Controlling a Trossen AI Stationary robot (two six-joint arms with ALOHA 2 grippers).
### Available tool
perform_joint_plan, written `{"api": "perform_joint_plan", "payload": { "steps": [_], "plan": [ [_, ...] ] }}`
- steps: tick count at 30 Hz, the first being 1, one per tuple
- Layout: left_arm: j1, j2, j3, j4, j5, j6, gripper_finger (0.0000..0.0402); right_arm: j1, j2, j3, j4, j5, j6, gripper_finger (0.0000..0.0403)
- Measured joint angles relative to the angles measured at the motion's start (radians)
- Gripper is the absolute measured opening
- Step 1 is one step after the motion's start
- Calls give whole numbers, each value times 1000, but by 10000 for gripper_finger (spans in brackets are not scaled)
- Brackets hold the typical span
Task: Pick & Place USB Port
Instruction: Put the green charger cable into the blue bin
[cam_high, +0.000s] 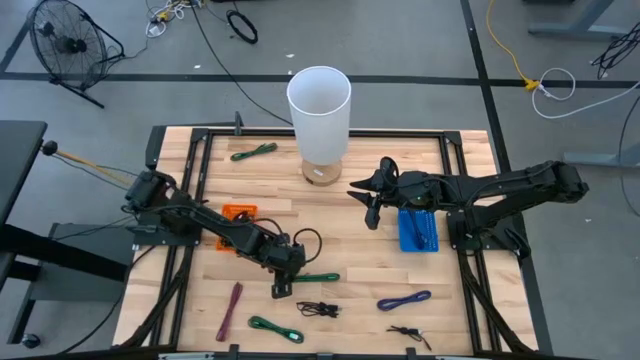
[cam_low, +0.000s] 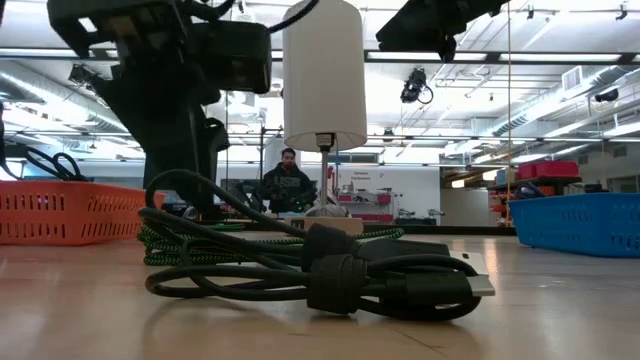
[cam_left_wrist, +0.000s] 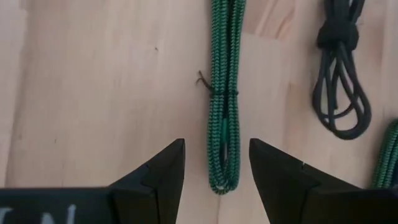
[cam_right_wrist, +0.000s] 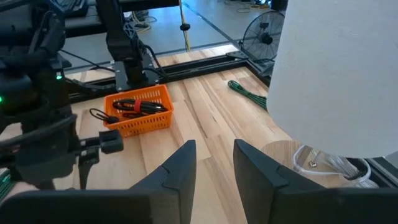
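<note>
from above, the left gripper (cam_high: 283, 287) hangs at the end of the green cable (cam_high: 318, 277), well short of the white lamp (cam_high: 319, 100); right gripper (cam_high: 371, 200) sits just beside the lamp. left wrist: fingers spread wide around the cable's end (cam_left_wrist: 222, 124). right wrist: fingers slightly parted, holding nothing.

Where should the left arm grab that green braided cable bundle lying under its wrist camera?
Grip the green braided cable bundle across its narrow middle, near the thin tie, coming straight down from above. It lies flat on the wooden table as a long slim hank, and the left gripper already has open jaws straddling its looped end.
</note>
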Motion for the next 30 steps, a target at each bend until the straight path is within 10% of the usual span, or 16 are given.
{"api": "perform_joint_plan", "payload": {
  "steps": [22,30],
  "plan": [
    [3,132,9,36,32,-70,178,0,0,0,-5,-2,-1,107],
    [41,127,4,30,90,-92,25,0,0,0,-7,-2,-1,107]
  ]
}}
